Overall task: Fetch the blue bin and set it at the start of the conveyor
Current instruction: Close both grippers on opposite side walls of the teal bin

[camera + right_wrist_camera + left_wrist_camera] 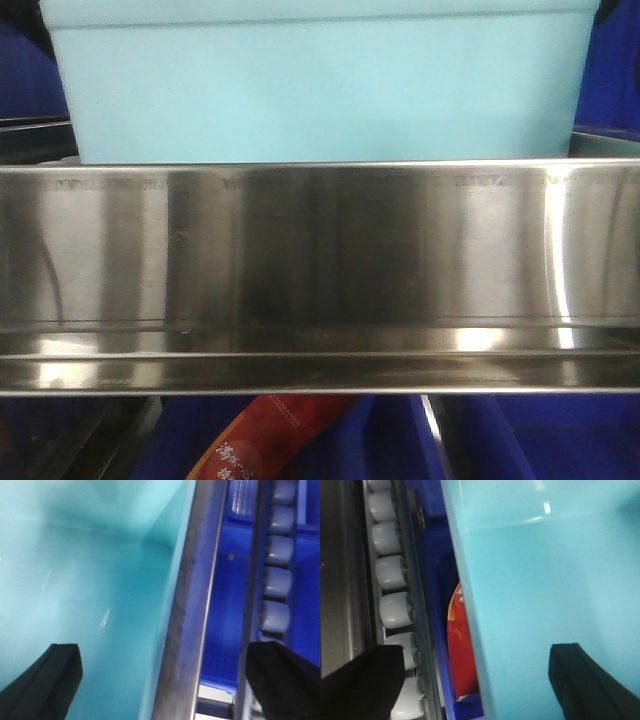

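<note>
The blue bin [320,90] is a pale turquoise tub standing on the shelf just behind the steel rail. My left gripper [475,685] is open. One of its fingers [590,680] is inside the bin [545,580] and the other is outside, so they straddle its left wall. My right gripper [165,685] is open. One of its fingers [45,680] is inside the bin [85,580] and the other is outside, across the grey strip along its right edge. Both grippers show in part in the front view. The conveyor start is out of view.
A shiny stainless-steel shelf rail [320,260] spans the front view below the bin. White rollers [390,570] run along the bin's left side and grey rollers [277,580] along its right. Dark blue crates [225,605] sit below, one holding a red packet [462,650].
</note>
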Motion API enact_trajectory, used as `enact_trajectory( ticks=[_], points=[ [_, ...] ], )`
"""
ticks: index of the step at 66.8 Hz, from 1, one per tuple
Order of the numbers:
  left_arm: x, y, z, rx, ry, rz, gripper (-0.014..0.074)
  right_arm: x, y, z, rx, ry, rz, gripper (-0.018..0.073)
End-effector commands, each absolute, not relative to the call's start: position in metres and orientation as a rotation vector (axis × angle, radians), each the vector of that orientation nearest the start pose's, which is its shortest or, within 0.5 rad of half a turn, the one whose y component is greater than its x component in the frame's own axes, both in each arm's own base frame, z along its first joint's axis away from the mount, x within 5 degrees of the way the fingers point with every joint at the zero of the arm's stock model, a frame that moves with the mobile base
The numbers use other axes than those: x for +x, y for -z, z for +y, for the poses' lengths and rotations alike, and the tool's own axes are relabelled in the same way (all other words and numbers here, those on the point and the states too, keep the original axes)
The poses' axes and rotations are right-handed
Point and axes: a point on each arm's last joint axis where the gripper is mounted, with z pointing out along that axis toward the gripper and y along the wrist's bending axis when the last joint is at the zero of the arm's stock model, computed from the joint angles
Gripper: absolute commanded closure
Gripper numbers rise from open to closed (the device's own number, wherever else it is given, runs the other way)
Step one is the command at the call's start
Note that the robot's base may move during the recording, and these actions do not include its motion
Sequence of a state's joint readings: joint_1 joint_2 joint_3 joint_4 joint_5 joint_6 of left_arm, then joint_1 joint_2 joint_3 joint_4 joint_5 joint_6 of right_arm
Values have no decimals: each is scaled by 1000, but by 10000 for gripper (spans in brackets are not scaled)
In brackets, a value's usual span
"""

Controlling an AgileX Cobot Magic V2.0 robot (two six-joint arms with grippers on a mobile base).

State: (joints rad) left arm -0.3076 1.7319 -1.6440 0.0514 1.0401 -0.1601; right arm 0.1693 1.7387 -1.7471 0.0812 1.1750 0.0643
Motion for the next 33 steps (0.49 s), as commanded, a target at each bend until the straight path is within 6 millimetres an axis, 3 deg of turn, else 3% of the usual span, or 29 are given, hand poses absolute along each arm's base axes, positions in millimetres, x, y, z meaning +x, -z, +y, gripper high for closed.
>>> enact_trajectory(
  ticks=[1,5,14,25,26,33],
  points=[
    [368,-337,-110,194,98,2603,123,377,-356,71,-122,-177,2644,-1],
    [369,-334,-111,194,95,2613,139,380,-351,72,-122,-178,2657,41],
    [369,-332,-111,195,93,2621,302,385,-341,73,-122,-174,2687,314],
    [369,-332,-111,195,93,2621,677,385,-339,73,-122,-173,2695,717],
    [369,-332,-111,195,93,2621,712,385,-339,73,-122,-173,2697,726],
    [369,-333,-110,195,94,2619,708,385,-338,72,-125,-164,2702,711]
  ],
)
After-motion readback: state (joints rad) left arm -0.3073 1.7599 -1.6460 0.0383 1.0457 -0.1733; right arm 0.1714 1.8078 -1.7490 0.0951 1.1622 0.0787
